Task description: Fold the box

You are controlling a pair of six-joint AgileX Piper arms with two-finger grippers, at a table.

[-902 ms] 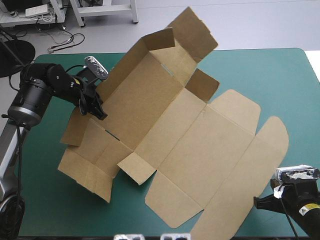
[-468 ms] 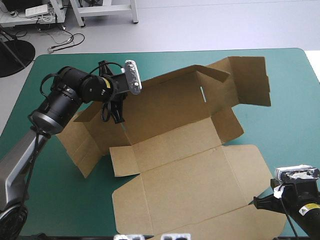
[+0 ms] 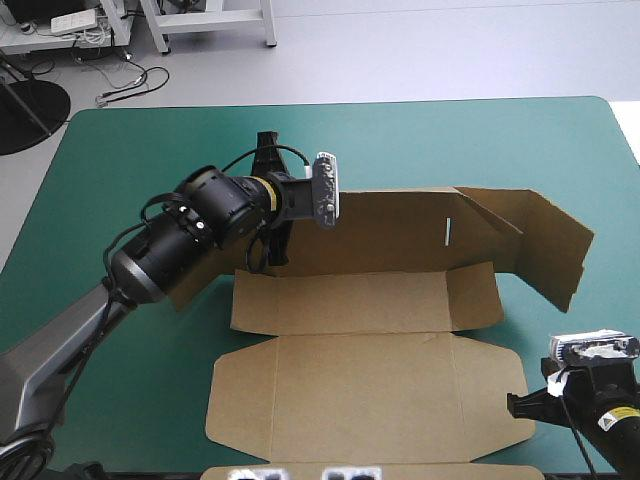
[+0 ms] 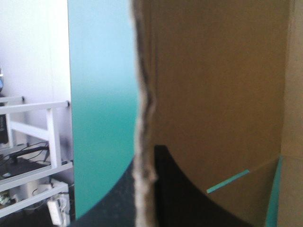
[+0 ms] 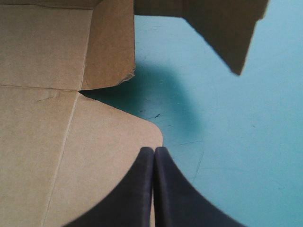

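Note:
The brown box (image 3: 360, 385) lies across the table's middle with its long sides along the front edge. Its lid is flat toward the front and its back wall (image 3: 400, 230) is raised. My left gripper (image 3: 272, 250) is shut on the left part of that back wall. In the left wrist view the board's ragged edge (image 4: 144, 118) runs between the black fingers (image 4: 175, 189). My right gripper (image 3: 520, 405) is shut at the front right, beside the lid's rounded corner (image 5: 142, 130), with nothing between its fingers (image 5: 163, 184). A side flap (image 3: 555, 245) sticks out at the right end.
Bare teal-green cover (image 3: 120, 170) lies to the left and beyond the box, up to the far edge. More cover (image 5: 246, 123) shows between the right gripper and the right-end flap. The lid reaches close to the table's front edge.
The left arm has swung the box round from a diagonal to square with the table, moving rightward with the back wall in its grip. The right gripper has stayed in place.

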